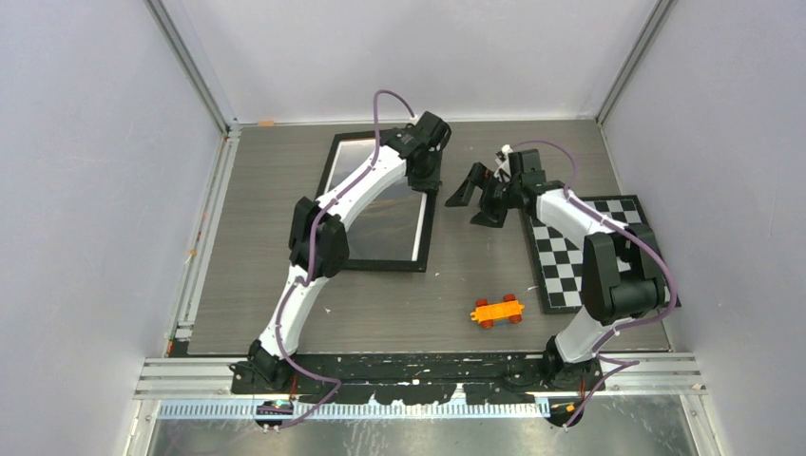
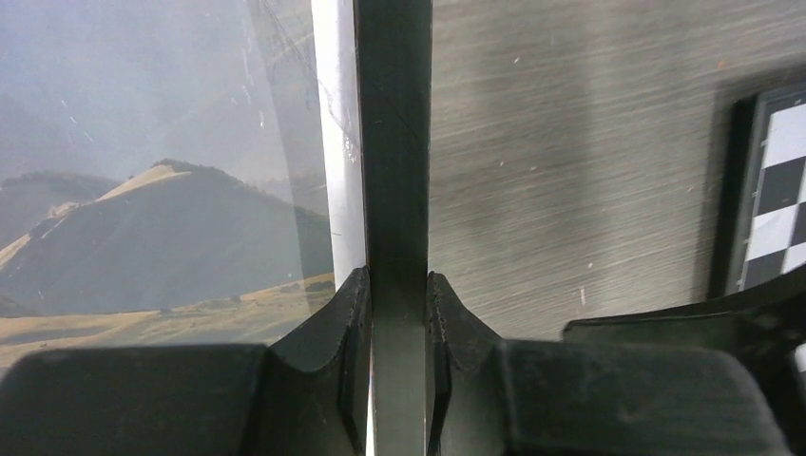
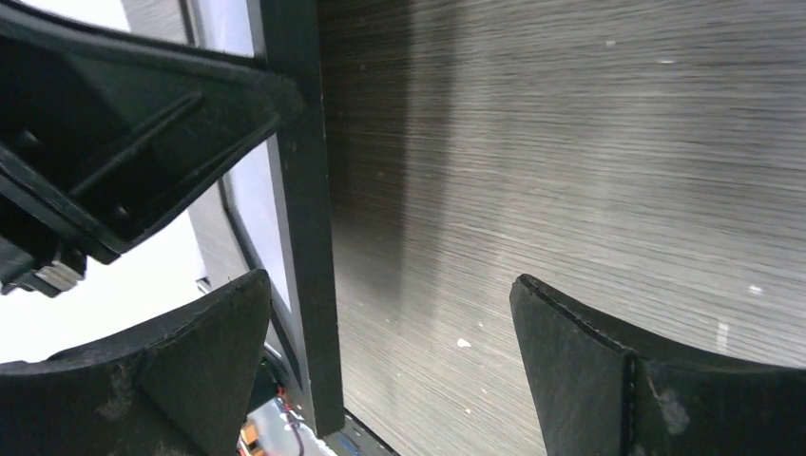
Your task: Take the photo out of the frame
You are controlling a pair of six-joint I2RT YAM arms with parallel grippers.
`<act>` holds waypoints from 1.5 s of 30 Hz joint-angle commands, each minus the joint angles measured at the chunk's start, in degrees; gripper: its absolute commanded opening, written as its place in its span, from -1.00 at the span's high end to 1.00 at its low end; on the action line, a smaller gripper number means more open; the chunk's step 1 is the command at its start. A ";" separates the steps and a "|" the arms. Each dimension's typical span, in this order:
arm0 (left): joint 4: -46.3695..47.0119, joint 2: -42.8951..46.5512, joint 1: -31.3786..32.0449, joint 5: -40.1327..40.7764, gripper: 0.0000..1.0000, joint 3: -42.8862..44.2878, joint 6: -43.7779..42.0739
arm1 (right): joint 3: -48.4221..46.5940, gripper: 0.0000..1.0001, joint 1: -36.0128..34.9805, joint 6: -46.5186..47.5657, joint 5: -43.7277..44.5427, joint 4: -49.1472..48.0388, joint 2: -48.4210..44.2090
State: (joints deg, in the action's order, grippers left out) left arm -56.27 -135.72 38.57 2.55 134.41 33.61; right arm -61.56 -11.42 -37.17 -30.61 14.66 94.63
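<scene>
The black frame [image 1: 380,265] is held up, face up, over the left middle of the table, with the photo [image 1: 388,226] of hills and cloudy sky in it. My left gripper [image 1: 425,180] is shut on the frame's right rail [image 2: 392,142], one finger on each side. The photo [image 2: 162,218] shows left of that rail, behind the glass. My right gripper [image 1: 475,203] is open and empty, just right of the frame. In the right wrist view its jaws [image 3: 390,285] stand wide apart, the frame rail [image 3: 299,190] runs close to the left finger, and the left gripper [image 3: 124,123] is at the upper left.
A black-and-white checkerboard mat [image 1: 589,256] lies at the right under the right arm; it also shows in the left wrist view [image 2: 775,190]. An orange toy car [image 1: 497,311] sits near the front middle. Grey walls enclose the table on three sides.
</scene>
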 commanded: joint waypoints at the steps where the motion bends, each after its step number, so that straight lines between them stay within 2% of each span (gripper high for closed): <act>1: 6.44 4.92 -0.96 -2.28 1.00 3.58 3.31 | -0.32 -0.99 -2.59 -5.63 0.12 -10.77 1.26; 6: 7.69 5.29 -2.02 -3.75 1.00 3.83 4.23 | -3.93 -0.98 -5.03 -6.91 -0.97 -11.54 4.91; 21: 11.26 7.12 -4.44 -8.14 1.00 3.34 9.31 | -8.51 -0.44 -8.81 -13.31 -4.71 -20.67 11.65; 28: 12.27 9.13 -5.57 -10.60 1.00 1.71 11.57 | -8.72 -0.13 -10.03 -15.60 -5.20 -23.95 12.51; 31: 12.62 10.31 -5.91 -11.77 1.00 0.24 12.08 | -9.28 0.14 -10.07 -16.61 -5.64 -24.65 12.75; 32: 12.68 10.76 -6.10 -12.05 1.00 -0.18 12.10 | -9.61 0.29 -10.06 -16.77 -5.73 -24.59 12.65; 33: 12.68 11.22 -6.36 -12.11 0.92 -0.68 12.12 | -9.96 0.42 -10.08 -16.87 -5.77 -24.42 12.42; 34: 12.69 11.74 -6.66 -12.20 0.74 -1.16 12.03 | -10.49 0.57 -10.03 -16.84 -5.72 -23.78 12.00; 37: 12.55 13.59 -8.16 -12.39 -0.02 -2.06 11.70 | -11.92 0.96 -10.06 -15.42 -4.90 -19.07 9.59; 38: 12.44 14.52 -8.86 -12.32 -0.29 -2.08 11.23 | -12.52 0.98 -10.04 -14.82 -4.90 -17.36 8.88; 39: 12.15 15.31 -9.32 -12.43 -0.48 -2.13 10.46 | -13.31 0.99 -10.03 -13.55 -4.90 -14.33 8.16; 42: 11.48 18.06 -10.67 -12.39 -0.84 -2.34 7.67 | -16.77 0.99 -9.97 -9.64 -4.31 -7.26 6.43; 45: 10.12 20.88 -12.47 -12.16 -0.99 -2.94 5.84 | -22.65 0.99 -9.78 -5.43 -3.14 0.26 6.01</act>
State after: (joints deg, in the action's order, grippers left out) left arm -47.77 -122.34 28.45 -8.84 131.70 42.68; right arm -75.37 -21.45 -50.33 -36.05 5.50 106.85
